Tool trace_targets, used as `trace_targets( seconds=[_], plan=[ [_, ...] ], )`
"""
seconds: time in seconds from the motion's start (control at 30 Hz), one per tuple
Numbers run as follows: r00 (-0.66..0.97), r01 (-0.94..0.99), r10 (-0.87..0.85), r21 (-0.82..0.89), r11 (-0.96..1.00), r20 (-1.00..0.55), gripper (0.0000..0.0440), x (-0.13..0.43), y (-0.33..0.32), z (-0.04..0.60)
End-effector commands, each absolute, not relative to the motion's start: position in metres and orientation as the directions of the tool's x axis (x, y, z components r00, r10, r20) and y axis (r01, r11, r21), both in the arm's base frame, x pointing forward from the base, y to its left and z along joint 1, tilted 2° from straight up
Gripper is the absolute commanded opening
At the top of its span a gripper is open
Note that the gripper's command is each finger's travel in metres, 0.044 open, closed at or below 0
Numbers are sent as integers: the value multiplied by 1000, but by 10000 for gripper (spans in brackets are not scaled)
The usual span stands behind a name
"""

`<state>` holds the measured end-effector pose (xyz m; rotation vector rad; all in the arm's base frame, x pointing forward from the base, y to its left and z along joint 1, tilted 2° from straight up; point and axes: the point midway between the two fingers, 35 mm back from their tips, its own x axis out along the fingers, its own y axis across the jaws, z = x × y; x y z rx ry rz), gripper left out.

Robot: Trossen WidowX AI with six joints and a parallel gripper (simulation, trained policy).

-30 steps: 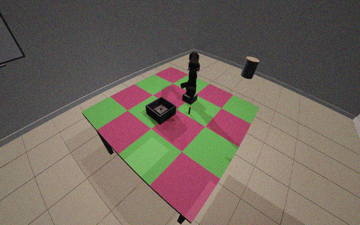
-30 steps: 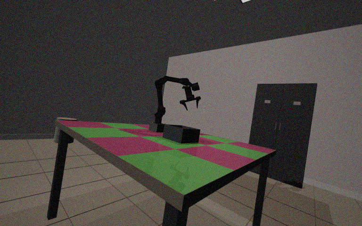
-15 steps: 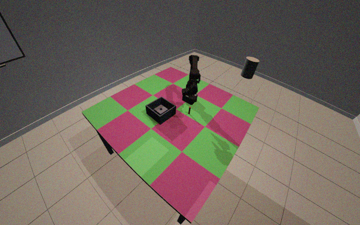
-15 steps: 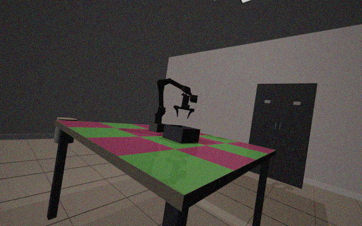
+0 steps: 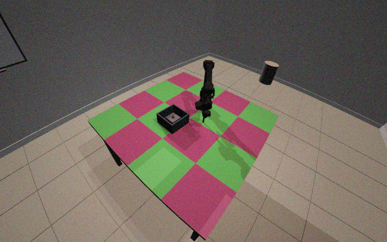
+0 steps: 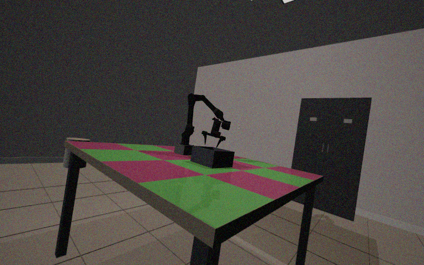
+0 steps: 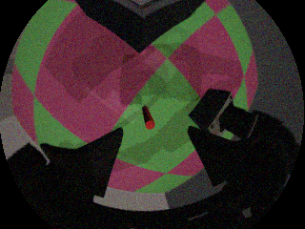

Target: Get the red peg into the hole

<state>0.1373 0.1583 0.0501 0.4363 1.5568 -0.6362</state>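
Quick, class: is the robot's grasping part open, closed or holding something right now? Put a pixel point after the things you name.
Jaws: open wide, holding nothing; the red peg (image 7: 149,118) stands on the table below.

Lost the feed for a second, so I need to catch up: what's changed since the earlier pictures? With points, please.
The arm (image 5: 208,82) (image 6: 190,114) has shifted, bringing the open gripper (image 6: 212,145) (image 7: 156,130) lower. Nothing was taken hold of or let go. The box (image 5: 172,127) (image 6: 202,158) stayed put; the red peg (image 7: 149,120) still stands on the table (image 5: 199,199) (image 6: 218,212), outside it.
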Motion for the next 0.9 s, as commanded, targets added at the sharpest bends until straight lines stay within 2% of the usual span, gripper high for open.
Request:
trace_targets(
  seconds=[0.0,0.3,0.4,0.87],
  plan=[
    [-93,614,-116,-149,775,-989,440,135,155,31],
    [-57,607,-107,-119,786,-993,440,139,155,-8],
    [-53,601,-107,-117,791,-993,419,140,154,-18],
    [-118,591,-168,-206,780,-979,62,132,146,-43]
  ],
)
